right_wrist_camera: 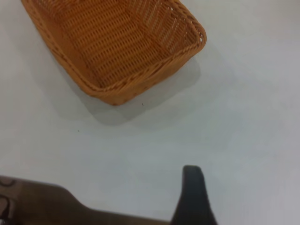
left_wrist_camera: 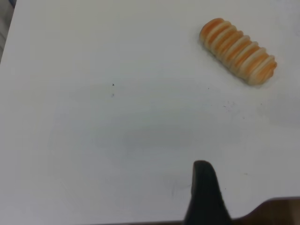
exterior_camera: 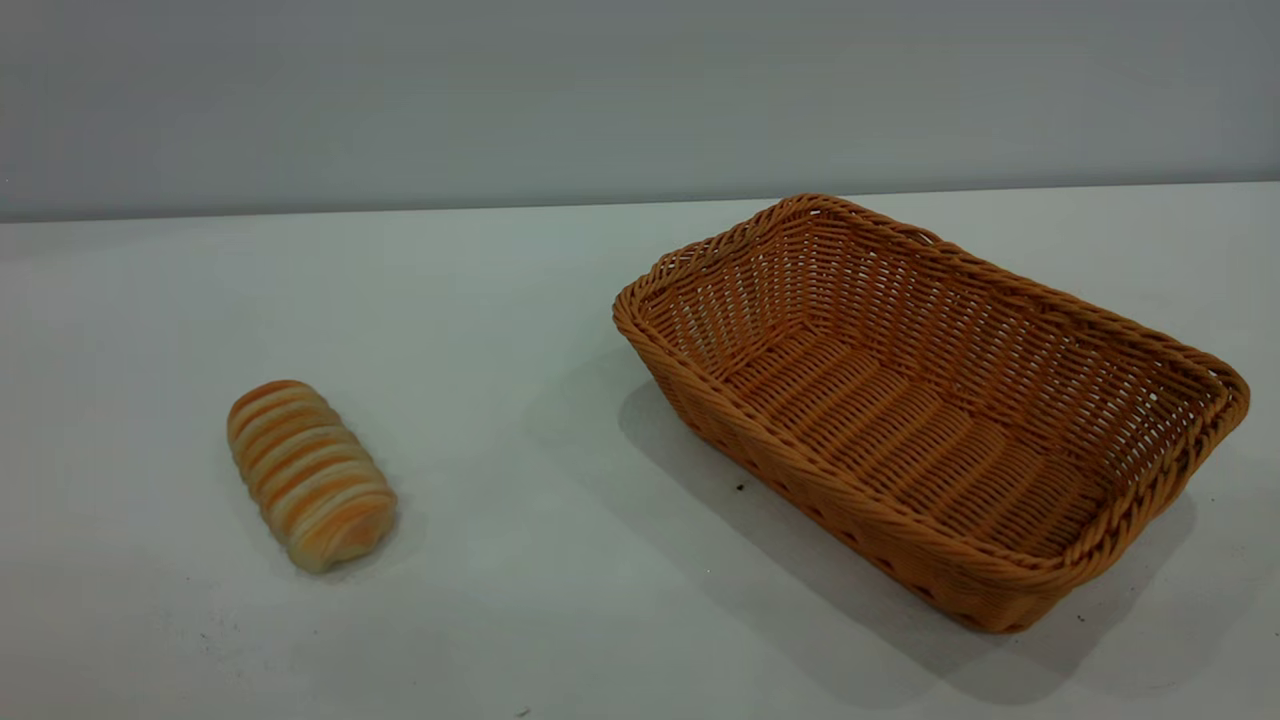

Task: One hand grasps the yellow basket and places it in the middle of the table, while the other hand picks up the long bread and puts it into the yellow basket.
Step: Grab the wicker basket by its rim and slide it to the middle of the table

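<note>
So from the exterior view, nothing's started as far as I can judge: the yellow basket [exterior_camera: 930,410] sits empty over on the right side of the table [exterior_camera: 520,330], turned at an angle, and the long bread [exterior_camera: 310,475] lies on its side well apart from it on the left. Neither arm shows up in this shot at all. Count here is one basket, one bread, that's it, plus a few tiny dark specks on the tabletop. Left wrist view: the bread [left_wrist_camera: 238,57] is lying on bare white table [left_wrist_camera: 93,117], and only one dark finger [left_wrist_camera: 204,192] of the left gripper pokes into the shot, well short of the bread and touching nothing. Can't tell if that gripper is spread or closed since I only see the one finger. Right wrist view: same deal, one dark finger [right_wrist_camera: 193,194] of the right gripper in view, with the basket [right_wrist_camera: 117,47] near but apart from it, still empty. Can't tell its state either. So both steps are left, I'd say: basket to the middle, bread into it.
</note>
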Tool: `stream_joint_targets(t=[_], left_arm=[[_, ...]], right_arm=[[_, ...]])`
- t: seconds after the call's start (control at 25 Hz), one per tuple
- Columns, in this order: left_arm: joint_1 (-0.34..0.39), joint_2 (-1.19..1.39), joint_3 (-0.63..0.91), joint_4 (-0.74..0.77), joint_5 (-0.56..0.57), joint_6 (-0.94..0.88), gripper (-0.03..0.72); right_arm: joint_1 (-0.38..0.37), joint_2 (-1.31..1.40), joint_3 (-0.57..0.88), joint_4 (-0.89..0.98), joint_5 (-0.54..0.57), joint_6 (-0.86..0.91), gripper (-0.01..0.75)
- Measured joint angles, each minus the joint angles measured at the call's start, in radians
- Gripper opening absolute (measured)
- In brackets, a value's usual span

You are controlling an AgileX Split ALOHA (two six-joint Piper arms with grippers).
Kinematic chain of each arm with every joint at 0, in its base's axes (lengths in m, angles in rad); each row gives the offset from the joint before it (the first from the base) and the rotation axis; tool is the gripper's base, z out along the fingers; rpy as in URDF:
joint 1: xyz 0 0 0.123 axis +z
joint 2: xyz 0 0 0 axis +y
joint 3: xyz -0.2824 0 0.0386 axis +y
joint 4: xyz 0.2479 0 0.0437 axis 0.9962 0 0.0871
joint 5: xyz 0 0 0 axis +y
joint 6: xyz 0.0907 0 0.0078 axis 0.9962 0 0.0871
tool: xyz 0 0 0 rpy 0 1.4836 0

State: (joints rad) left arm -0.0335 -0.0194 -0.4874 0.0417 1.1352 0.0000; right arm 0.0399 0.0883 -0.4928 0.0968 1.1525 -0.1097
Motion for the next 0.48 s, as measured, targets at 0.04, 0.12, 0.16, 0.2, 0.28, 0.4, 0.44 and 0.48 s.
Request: stream_joint_targets(t=[0.04,0.12,0.16,0.2,0.28,0.4,0.44,0.48], left_arm=[[0.000,0.000,0.000,0.000,0.000,0.000,0.571],[-0.005,0.000,0.000,0.000,0.000,0.000,0.571],[-0.014,0.000,0.000,0.000,0.000,0.000,0.571],[-0.027,0.000,0.000,0.000,0.000,0.000,0.571],[-0.052,0.000,0.000,0.000,0.000,0.000,0.571],[-0.080,0.000,0.000,0.000,0.000,0.000,0.571],[-0.087,0.000,0.000,0.000,0.000,0.000,0.571],[-0.092,0.000,0.000,0.000,0.000,0.000,0.571]], right_arm=[[0.000,0.000,0.000,0.000,0.000,0.000,0.568],[0.000,0.000,0.000,0.000,0.000,0.000,0.568],[0.000,0.000,0.000,0.000,0.000,0.000,0.568],[0.000,0.000,0.000,0.000,0.000,0.000,0.568],[0.000,0.000,0.000,0.000,0.000,0.000,0.568],[0.000,0.000,0.000,0.000,0.000,0.000,0.568],[0.000,0.000,0.000,0.000,0.000,0.000,0.568],[0.000,0.000,0.000,0.000,0.000,0.000,0.568]])
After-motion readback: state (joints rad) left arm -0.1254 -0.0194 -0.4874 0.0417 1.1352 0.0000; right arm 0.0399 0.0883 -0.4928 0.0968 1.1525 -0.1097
